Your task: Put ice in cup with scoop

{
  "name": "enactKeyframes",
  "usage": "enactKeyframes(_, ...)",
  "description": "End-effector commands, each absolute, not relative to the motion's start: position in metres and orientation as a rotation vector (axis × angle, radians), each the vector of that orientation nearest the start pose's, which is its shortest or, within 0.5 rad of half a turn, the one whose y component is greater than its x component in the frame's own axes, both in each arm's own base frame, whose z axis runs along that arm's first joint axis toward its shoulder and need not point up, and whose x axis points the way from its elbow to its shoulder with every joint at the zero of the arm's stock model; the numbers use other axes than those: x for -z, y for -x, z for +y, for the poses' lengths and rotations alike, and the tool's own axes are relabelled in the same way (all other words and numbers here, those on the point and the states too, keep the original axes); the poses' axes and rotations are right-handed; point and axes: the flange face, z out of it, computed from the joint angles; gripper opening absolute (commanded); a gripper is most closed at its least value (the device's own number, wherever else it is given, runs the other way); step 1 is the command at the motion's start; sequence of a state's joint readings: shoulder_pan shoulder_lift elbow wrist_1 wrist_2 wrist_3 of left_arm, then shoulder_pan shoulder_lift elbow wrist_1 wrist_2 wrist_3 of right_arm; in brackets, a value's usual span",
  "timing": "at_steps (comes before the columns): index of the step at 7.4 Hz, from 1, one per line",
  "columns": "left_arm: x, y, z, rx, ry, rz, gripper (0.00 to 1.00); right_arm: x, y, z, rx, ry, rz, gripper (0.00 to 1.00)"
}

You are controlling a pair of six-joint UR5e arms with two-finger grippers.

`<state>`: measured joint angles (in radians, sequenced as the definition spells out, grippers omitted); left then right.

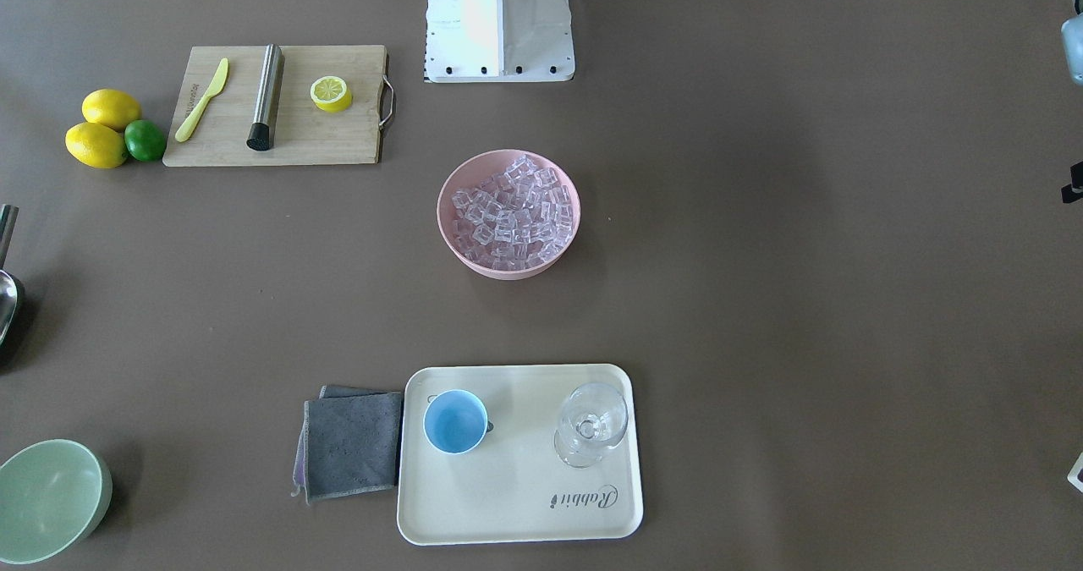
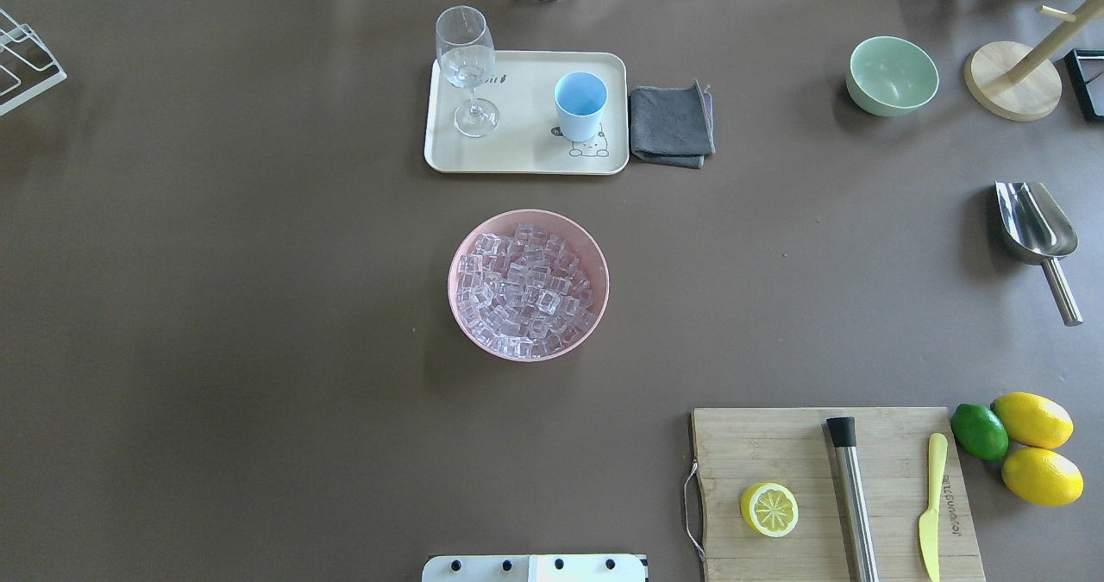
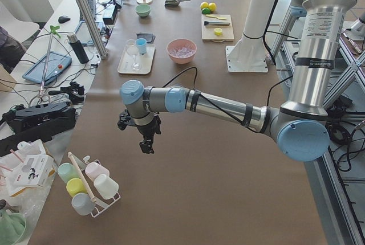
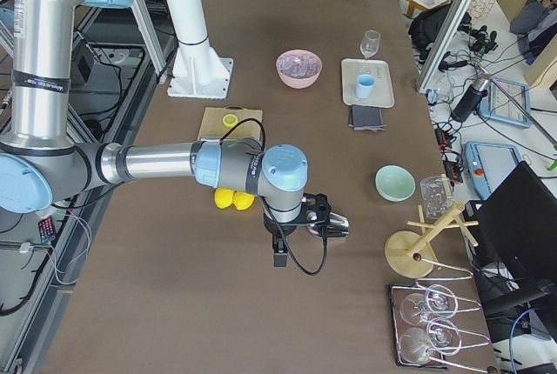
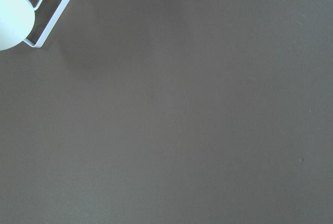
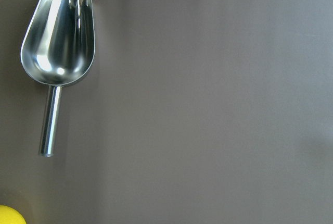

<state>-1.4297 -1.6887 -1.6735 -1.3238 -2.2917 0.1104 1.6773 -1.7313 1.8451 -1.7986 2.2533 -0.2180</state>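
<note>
The ice (image 2: 526,293) fills a pink bowl (image 2: 595,254) at the table's middle, also seen as ice (image 1: 508,211). The light-blue cup (image 2: 580,103) stands upright on a cream tray (image 2: 517,147); the cup (image 1: 455,421) looks hollow inside. The steel scoop (image 2: 1035,224) lies flat on the table at the robot's far right, trough up, and the right wrist view shows the scoop (image 6: 59,39) from above. My right gripper (image 4: 280,259) hangs above the table near the scoop; it is open. My left gripper (image 3: 147,147) hovers over bare table at the left end; it is also open.
A stemmed glass (image 2: 466,65) shares the tray, with a grey cloth (image 2: 671,123) beside it. A cutting board (image 2: 828,496) holds a lemon half, steel cylinder and yellow knife. Lemons and a lime (image 2: 979,431), a green bowl (image 2: 893,73) and a cup rack (image 3: 85,185) stand around.
</note>
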Motion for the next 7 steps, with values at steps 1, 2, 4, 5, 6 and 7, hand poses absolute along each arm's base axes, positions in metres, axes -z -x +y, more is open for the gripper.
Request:
enactKeyframes(1, -0.5749, -0.0080, -0.5354, -0.232, 0.033, 0.724, 0.99, -0.6282, -0.1137, -0.3982, 0.065, 0.000, -0.693, 1.00)
enactKeyframes(2, -0.5741, -0.0080, -0.5360, -0.230, 0.033, 0.724, 0.99, -0.6299, -0.1133, -0.3981, 0.065, 0.002, -0.697, 1.00)
enactKeyframes(4, -0.5759, -0.0078, -0.5347, -0.230, 0.037, 0.724, 0.99, -0.6253, -0.1124, -0.3982, 0.066, -0.004, -0.709, 1.00)
enactKeyframes(5, -0.5795, -0.0078, -0.5342, -0.230, 0.041, 0.724, 0.99, -0.6284, -0.1127, -0.3967, 0.068, -0.002, -0.711, 1.00)
enactKeyframes(6, -0.5822, -0.0066, -0.5322, -0.228, 0.046, 0.722, 0.99, -0.6277, -0.1130, -0.3949, 0.064, -0.004, -0.712, 1.00)
enactKeyframes(7, -0.5806, -0.0067, -0.5335, -0.229, 0.043, 0.722, 0.99, -0.6262, -0.1131, -0.3950, 0.064, -0.007, -0.712, 1.00)
